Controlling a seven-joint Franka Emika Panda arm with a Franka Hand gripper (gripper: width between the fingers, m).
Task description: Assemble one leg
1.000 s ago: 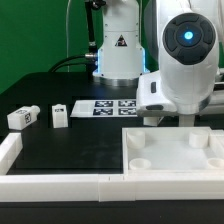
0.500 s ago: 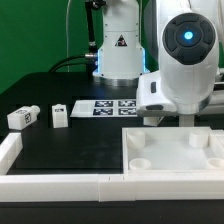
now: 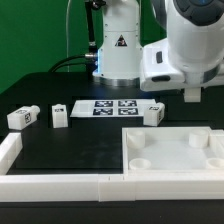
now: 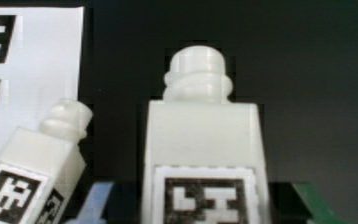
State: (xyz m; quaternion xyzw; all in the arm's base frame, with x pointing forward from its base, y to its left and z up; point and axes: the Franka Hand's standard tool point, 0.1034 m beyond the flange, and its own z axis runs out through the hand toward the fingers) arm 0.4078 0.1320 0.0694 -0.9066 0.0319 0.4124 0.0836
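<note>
My arm (image 3: 185,45) comes in high on the exterior view's right, wrist bent so that my end effector (image 3: 190,96) points down at the counter (image 3: 90,140), just beyond the far wall of the big socketed tray piece (image 3: 170,132). Only the white end of a leg shows below my white hand in that view.

In the wrist view the leg (image 4: 206,130) lies straight out ahead of my end effector. Its tagged end sits between my fingers (image 4: 101,205) and its rounded peg points away from me. Dark finger edges flank that tagged end, and they press on it, so I am partly open and hold it. In the exterior view this leg shows just below my hand.

A second leg (image 4: 39,165) lies just beside it, slightly angled to it, between it and the marker board (image 4: 25,60). Two further legs (image 3: 22,117) (image 3: 60,114) lie well apart from my end effector, past the marker board on the exterior view's left
</note>
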